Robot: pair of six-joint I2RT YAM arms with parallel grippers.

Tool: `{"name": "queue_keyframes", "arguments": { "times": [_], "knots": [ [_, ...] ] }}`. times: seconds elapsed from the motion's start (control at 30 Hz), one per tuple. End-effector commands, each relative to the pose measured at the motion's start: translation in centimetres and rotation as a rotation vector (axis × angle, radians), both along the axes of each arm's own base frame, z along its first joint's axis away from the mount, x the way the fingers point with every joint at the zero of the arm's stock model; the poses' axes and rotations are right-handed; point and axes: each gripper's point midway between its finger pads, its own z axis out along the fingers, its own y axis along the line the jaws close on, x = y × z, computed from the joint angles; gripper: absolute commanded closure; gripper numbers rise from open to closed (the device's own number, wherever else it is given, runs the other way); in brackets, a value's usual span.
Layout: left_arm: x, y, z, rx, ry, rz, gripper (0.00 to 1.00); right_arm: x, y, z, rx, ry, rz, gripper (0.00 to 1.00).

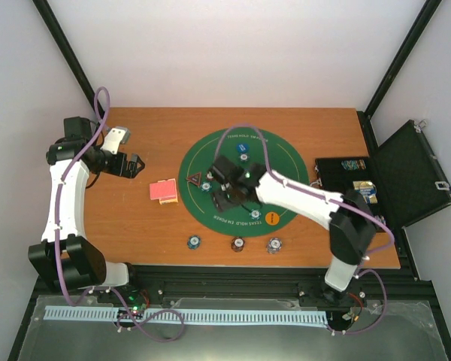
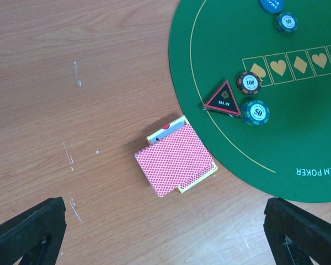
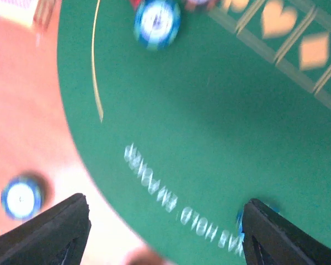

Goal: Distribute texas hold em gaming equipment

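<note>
The left gripper point(image 1: 133, 166) hangs over bare wood with its jaws wide apart and nothing between them. Ahead of those jaws, roughly on their centre line, lies the stack of red-backed cards point(image 2: 174, 160), in one pile and not yet dealt to any seat. Further ahead and towards the right-hand jaw, the triangular marker point(image 2: 224, 99) sits at the edge of the green mat point(image 2: 298, 138), next to a dark chip point(image 2: 249, 83) and a blue-white chip point(image 2: 256, 112).

The right gripper point(image 3: 165, 221) hovers low over the mat, jaws apart and empty in a blurred wrist view. A blue-white chip on the mat point(image 3: 157, 22) lies well ahead of them, and another chip point(image 3: 21, 197) rests on the wood outside the left-hand jaw.

Three chips point(image 1: 238, 244) are lined up off the mat near the arms' side, and an orange disc point(image 1: 270, 217) is on the mat, so chip placing looks partly done. The open case point(image 1: 395, 177) holds small items I cannot identify, so I judge that more remains.
</note>
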Motion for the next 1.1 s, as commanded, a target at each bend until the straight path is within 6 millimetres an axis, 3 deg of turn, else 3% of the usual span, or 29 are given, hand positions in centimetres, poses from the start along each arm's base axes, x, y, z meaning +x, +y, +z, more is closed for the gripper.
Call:
{"name": "queue_keyframes", "arguments": {
  "times": [0.0,0.13,0.27,0.67,1.07],
  "knots": [
    [-0.2,0.0,1.6,0.001,-0.038,-0.008,0.00,-5.9,-1.7,-2.4,0.002,0.028,-0.044,0.23],
    [-0.2,-0.2,1.7,-0.007,-0.042,-0.014,0.00,-10.1,-3.0,-4.0,-0.014,0.066,-0.047,0.21],
    [-0.1,-0.2,1.8,-0.008,-0.043,-0.014,0.00,-11.9,-3.6,-5.3,-0.018,0.091,-0.055,0.20],
    [-0.4,-0.1,2.1,0.006,-0.050,-0.010,0.00,-12.8,-2.4,-8.1,-0.019,0.148,-0.002,0.21],
    [0.0,0.0,2.3,0.006,-0.057,-0.005,0.00,-13.3,-3.3,-10.2,-0.055,0.174,-0.008,0.31]
  ]
}}
